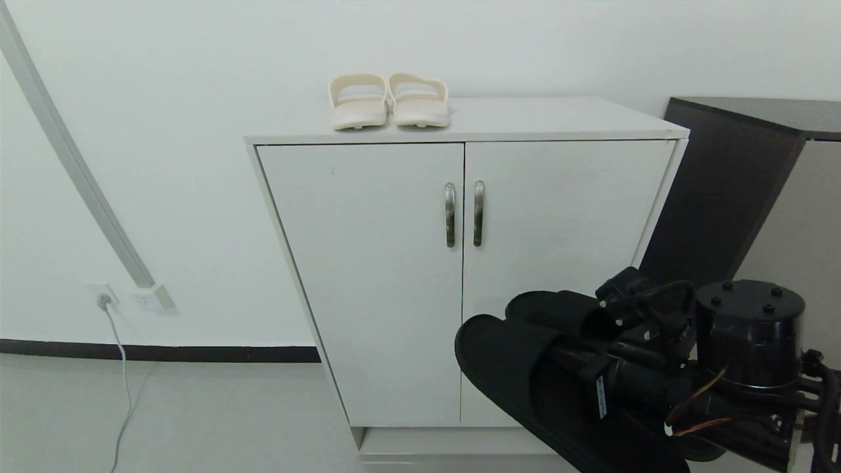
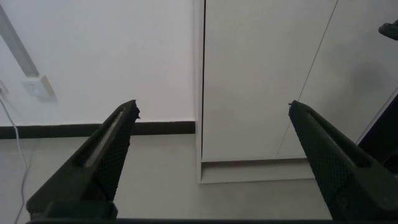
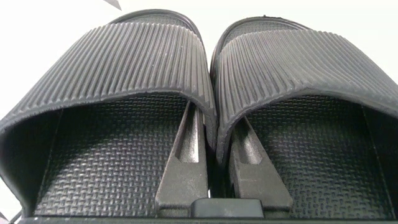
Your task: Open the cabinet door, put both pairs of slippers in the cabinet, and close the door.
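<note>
A white two-door cabinet (image 1: pixel 368 276) stands against the wall, both doors shut, with two metal handles (image 1: pixel 450 215) at the middle seam. A cream pair of slippers (image 1: pixel 389 100) rests on its top. My right gripper (image 3: pixel 214 168) is shut on the black pair of slippers (image 1: pixel 519 355), one finger inside each slipper and pinching their inner walls together, held low in front of the right door. In the left wrist view my left gripper (image 2: pixel 211 112) is open and holds nothing, low down facing the cabinet's (image 2: pixel 261 81) left corner.
A dark cabinet (image 1: pixel 729 190) stands just right of the white one. On the left wall are a slanted cable duct (image 1: pixel 72 164), a socket (image 1: pixel 102 299) and a hanging cord. Bare grey floor lies left of the cabinet.
</note>
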### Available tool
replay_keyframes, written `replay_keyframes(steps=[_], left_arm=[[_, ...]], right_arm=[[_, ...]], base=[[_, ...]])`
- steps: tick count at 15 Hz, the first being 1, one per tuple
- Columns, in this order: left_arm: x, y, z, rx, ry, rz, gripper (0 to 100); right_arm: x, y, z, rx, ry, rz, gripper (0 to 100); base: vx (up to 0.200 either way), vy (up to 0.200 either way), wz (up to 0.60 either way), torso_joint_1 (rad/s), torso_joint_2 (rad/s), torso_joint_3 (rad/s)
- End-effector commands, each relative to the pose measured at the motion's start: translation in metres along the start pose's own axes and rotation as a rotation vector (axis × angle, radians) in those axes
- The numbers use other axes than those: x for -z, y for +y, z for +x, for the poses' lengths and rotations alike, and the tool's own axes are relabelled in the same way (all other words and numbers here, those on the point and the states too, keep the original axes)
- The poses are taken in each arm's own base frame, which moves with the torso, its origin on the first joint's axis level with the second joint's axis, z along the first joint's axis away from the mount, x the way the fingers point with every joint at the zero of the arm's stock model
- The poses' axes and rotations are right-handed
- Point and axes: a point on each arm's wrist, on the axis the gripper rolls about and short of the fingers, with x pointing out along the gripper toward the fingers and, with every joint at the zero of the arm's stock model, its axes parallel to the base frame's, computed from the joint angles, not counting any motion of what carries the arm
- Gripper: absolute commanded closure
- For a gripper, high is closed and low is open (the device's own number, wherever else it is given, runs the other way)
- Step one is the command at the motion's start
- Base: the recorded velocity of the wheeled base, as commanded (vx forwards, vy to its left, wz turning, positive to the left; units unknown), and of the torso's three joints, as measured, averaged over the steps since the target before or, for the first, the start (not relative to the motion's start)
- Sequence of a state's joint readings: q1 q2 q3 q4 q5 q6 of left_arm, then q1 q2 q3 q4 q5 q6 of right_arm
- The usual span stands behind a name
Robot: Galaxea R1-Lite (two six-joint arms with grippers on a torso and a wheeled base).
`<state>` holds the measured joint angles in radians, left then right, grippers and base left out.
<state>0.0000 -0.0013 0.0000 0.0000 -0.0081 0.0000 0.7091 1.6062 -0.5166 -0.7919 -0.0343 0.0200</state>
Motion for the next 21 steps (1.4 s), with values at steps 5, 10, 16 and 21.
replay_keyframes(steps=[5, 10, 16, 21], left_arm=[[0.0, 0.0, 0.0, 0.0, 0.001, 0.0, 0], [0.0, 0.0, 0.0, 0.0, 0.001, 0.0, 0], [0.0, 0.0, 0.0, -0.007, 0.001, 0.002, 0], [-0.03, 0.0, 0.004, 0.043, 0.027, 0.026, 0]], right_arm=[[0.003, 0.001, 0.002, -0.001, 0.014, -0.001, 100], [0.004, 0.001, 0.001, -0.001, 0.017, -0.007, 100], [0.008, 0.001, 0.0, -0.01, 0.029, -0.03, 100], [0.011, 0.004, 0.0, -0.022, 0.043, -0.034, 100]], base=[[0.0, 0.0, 0.0, -0.018, 0.31, 0.285], [0.0, 0.0, 0.0, 0.0, 0.0, 0.0], [0.0, 0.0, -0.1, 0.001, -0.01, 0.001], [0.0, 0.0, 0.0, -0.001, 0.11, 0.074]])
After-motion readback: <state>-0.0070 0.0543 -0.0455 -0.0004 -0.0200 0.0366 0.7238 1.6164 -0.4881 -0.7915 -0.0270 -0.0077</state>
